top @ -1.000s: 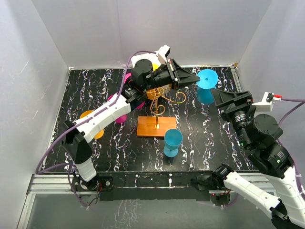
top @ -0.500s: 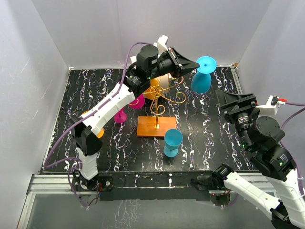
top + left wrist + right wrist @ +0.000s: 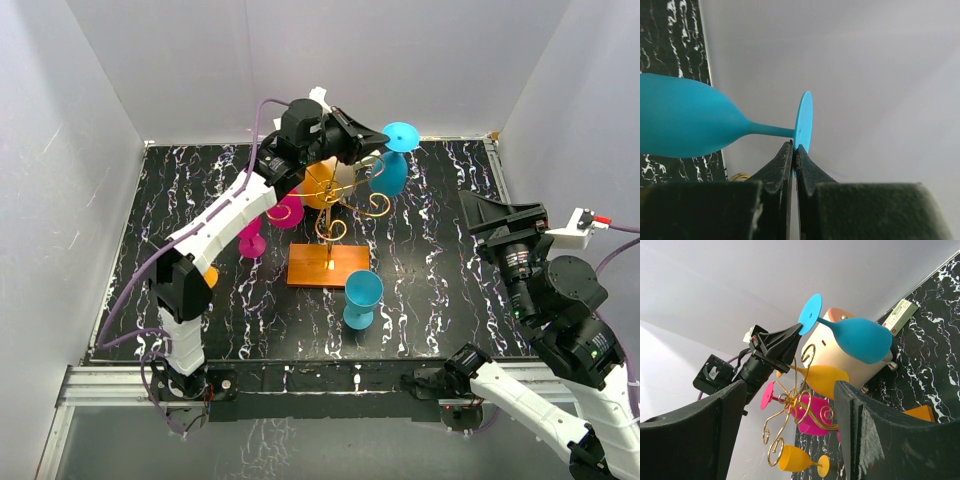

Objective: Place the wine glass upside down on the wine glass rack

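Pinching flat foot of matte blue wine glass — left tool, right tool spread wide

The top camera looks down from above the near edge over the whole black, white-veined table. The left wrist camera sits tight against the blue matte wine glass. The right wrist camera looks up leftward from farther off. All three views share that glass.
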Robot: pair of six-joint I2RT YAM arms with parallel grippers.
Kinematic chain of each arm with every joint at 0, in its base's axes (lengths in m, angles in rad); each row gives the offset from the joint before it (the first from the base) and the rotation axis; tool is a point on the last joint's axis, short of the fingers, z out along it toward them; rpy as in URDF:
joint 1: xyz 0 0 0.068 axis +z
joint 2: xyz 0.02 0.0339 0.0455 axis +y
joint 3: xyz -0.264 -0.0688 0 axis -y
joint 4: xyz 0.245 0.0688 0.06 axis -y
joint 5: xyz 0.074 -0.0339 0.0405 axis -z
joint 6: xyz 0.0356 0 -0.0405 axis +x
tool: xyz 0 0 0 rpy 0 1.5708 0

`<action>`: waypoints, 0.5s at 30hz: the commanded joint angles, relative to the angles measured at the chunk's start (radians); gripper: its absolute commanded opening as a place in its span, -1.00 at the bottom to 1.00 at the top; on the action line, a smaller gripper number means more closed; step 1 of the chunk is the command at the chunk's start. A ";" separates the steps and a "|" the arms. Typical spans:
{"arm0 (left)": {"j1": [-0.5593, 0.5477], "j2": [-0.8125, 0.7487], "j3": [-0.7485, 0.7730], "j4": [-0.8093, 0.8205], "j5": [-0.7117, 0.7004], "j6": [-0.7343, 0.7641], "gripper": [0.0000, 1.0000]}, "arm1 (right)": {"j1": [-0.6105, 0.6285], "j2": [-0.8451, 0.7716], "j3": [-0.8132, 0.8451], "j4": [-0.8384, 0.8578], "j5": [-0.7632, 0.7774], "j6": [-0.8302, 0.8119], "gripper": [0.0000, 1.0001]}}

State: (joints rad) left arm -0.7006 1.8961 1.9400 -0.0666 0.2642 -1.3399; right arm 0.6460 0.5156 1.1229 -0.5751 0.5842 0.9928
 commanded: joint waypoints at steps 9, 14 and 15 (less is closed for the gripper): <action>0.036 -0.189 -0.111 0.045 -0.116 0.013 -1.00 | 0.002 0.018 0.005 0.060 0.002 0.003 0.34; 0.039 -0.204 -0.127 0.039 -0.125 0.017 -1.00 | 0.002 0.021 0.008 0.058 0.002 0.007 0.33; 0.042 -0.208 -0.134 0.041 -0.126 0.017 -1.00 | 0.003 0.021 0.007 0.057 0.003 0.007 0.33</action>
State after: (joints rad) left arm -0.6640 1.7634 1.8278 -0.0498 0.1581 -1.3357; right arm 0.6460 0.5278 1.1217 -0.5648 0.5804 0.9962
